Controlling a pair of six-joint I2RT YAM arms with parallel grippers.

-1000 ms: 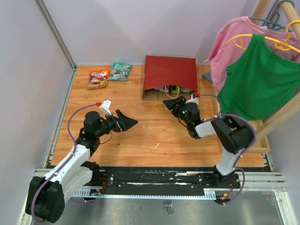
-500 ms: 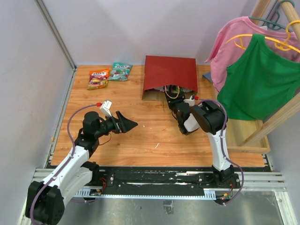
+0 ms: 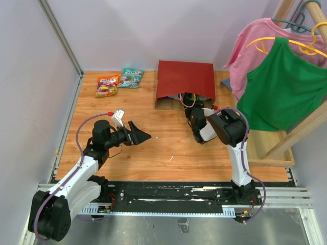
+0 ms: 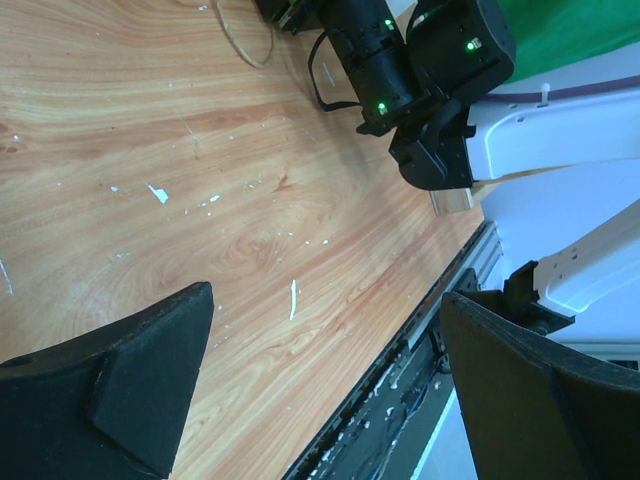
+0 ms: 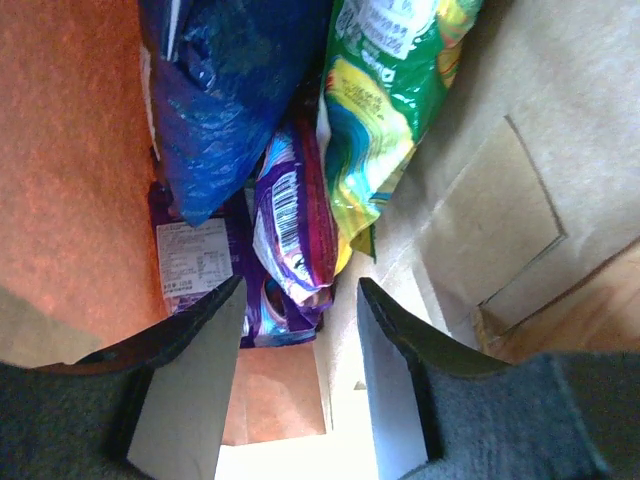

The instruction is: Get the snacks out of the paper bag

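Far middle of the wooden table [image 3: 153, 153]: the paper bag [image 3: 185, 79] lay flat, dark red side up. Its mouth faced the arms, with brown kraft lining showing at the lip.

The right gripper [image 3: 189, 108] was at that mouth, reaching in. In the right wrist view its jaws stood part-way apart, one finger on each side of the near end of a purple packet [image 5: 292, 235] with a barcode. One finger looked to touch the packet's edge, and a sliver of lining showed beside the other. Could not tell whether the packet was pinched or only straddled.

Deeper in the bag:
- blue bag [image 5: 220, 100], upper left of the wrist view
- green packet [image 5: 390, 110], upper right, against the kraft wall [image 5: 500, 170]
- second purple packet [image 5: 190, 265] with a white label, partly under the first

Outside the bag, an orange packet [image 3: 107, 86] and a teal packet [image 3: 131, 78] lay side by side at the far left of the table. They were left of the bag and not touching it.

The left gripper [image 3: 142, 136] hung well above the left middle of the table, released, jaws spread wide. Wood grain, a white scrap and the table's edge showed between its fingers [image 4: 130, 380]. It pointed toward the right arm [image 4: 430, 70].

At far right, a pink shirt [image 3: 250, 46] and a green shirt [image 3: 281, 89] hung on hangers from a wooden rack [image 3: 301, 130].
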